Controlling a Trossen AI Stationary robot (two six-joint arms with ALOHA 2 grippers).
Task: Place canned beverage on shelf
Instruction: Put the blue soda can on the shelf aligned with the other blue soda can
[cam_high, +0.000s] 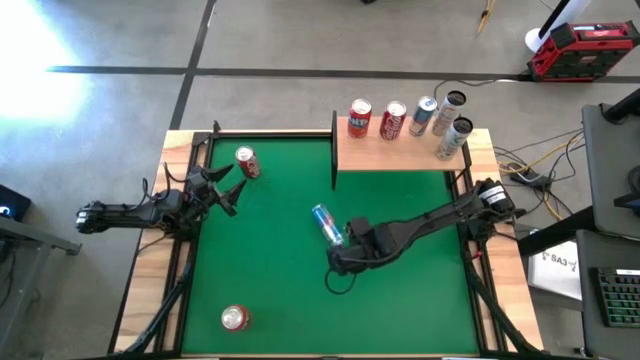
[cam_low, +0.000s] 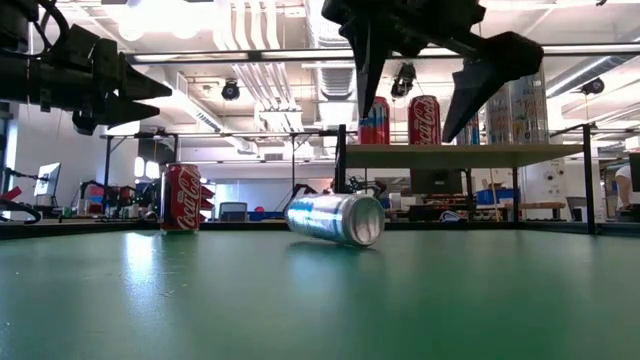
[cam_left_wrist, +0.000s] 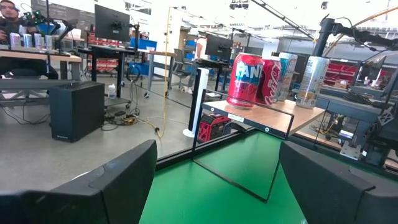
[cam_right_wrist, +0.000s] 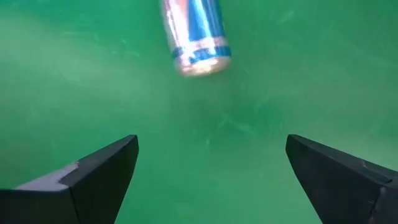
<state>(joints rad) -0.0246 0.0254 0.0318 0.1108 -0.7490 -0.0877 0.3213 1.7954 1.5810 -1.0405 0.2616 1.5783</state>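
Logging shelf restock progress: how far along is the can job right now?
Done: five cans stand on the shelf. In hand: the open right gripper hovers empty above the blue can lying on its side on the felt. Left: that can, plus two upright red cans. The left gripper waits near one.

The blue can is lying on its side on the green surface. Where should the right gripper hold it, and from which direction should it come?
Grip the blue can around the middle of its round body, coming straight down from above. It lies on its side on the green felt, so its curved wall faces up and its ends face sideways. The right gripper, open and just beside it, should set one finger on each long side, across the can's axis, so it cannot roll away.
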